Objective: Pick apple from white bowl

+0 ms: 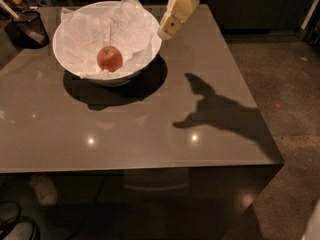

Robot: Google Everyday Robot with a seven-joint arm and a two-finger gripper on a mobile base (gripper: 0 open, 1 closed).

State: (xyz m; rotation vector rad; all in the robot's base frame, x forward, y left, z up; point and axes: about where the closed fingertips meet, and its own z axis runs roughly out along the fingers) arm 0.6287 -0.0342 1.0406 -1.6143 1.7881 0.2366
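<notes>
While hanging at the upper centre of the frame, just beside the right rim of the large, wide white paper-lined bowl (120,78): pale yellow robot hand (165,32), open. Inside the bowl, upper left on the glossy grey-brown table (150,149): small round red-orange apple (110,59).

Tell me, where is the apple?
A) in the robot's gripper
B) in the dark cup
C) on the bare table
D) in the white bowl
D: the apple lies on paper inside the white bowl; the gripper hangs by the bowl's right rim, apart from the apple.
</notes>
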